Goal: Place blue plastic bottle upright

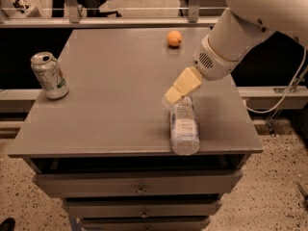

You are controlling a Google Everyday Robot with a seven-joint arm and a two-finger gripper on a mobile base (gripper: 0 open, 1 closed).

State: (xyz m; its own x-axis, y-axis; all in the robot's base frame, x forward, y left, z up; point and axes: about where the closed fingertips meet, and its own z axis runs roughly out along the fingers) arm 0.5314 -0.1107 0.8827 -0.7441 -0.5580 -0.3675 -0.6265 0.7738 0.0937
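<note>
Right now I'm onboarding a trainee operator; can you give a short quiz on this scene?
1. True or false: the clear pale-blue plastic bottle stands upright on the grey table.
2. The tan end effector is: A) by the bottle's far end; B) at the table's front edge; C) at the table's far edge.
3. Which object lies nearest the table's far edge?
Key: 1 false, it lies on its side; 2 A; 3 the small round orange fruit.

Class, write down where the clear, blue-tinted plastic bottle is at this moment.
In the camera view, the clear, blue-tinted plastic bottle lies on its side at the grey table's front right edge, with the tan claw at its far end.
</note>
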